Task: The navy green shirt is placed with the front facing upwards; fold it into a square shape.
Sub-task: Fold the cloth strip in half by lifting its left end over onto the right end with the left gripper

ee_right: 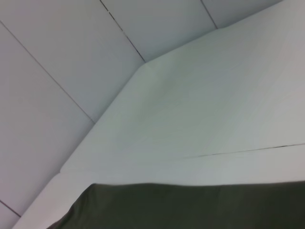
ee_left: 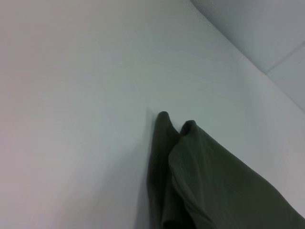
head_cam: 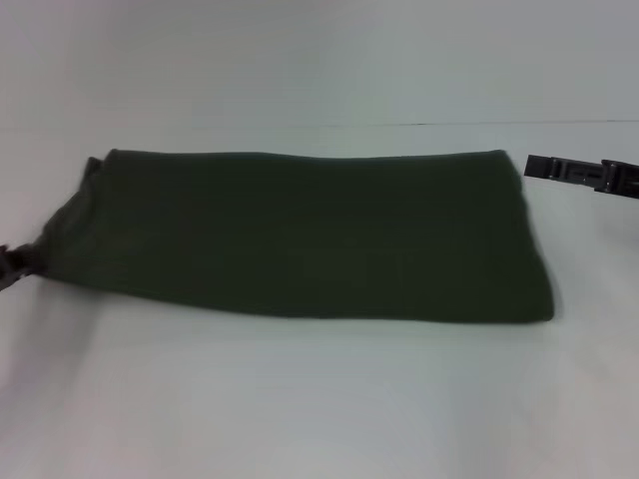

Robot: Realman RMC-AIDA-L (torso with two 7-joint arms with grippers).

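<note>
The shirt [head_cam: 300, 235] lies on the white table [head_cam: 319, 399] as a long, flat band, already folded, showing only plain green cloth with no lettering in sight. Its long axis runs left to right across the robot's front.

The left gripper [head_cam: 10, 264] sits at the shirt's left end, touching the cloth where that end bunches and narrows toward it. The left wrist view shows two rounded corners of cloth [ee_left: 164, 117] raised off the table, which suggests the end is pinched and lifted; the fingers themselves are mostly hidden, but they are closed on it.

The right gripper [head_cam: 584, 175] hangs just off the shirt's far right corner, apart from the cloth and holding nothing. Whether its fingers are spread or together I cannot tell. Its wrist view shows only the shirt's edge [ee_right: 190, 207] against bare table.

To make a square, the band likely has to be folded across its length, one end carried over toward the other. The left gripper is the one at the cloth, and from it the shirt stretches away to the right, so the left end would travel rightward along the long axis.
</note>
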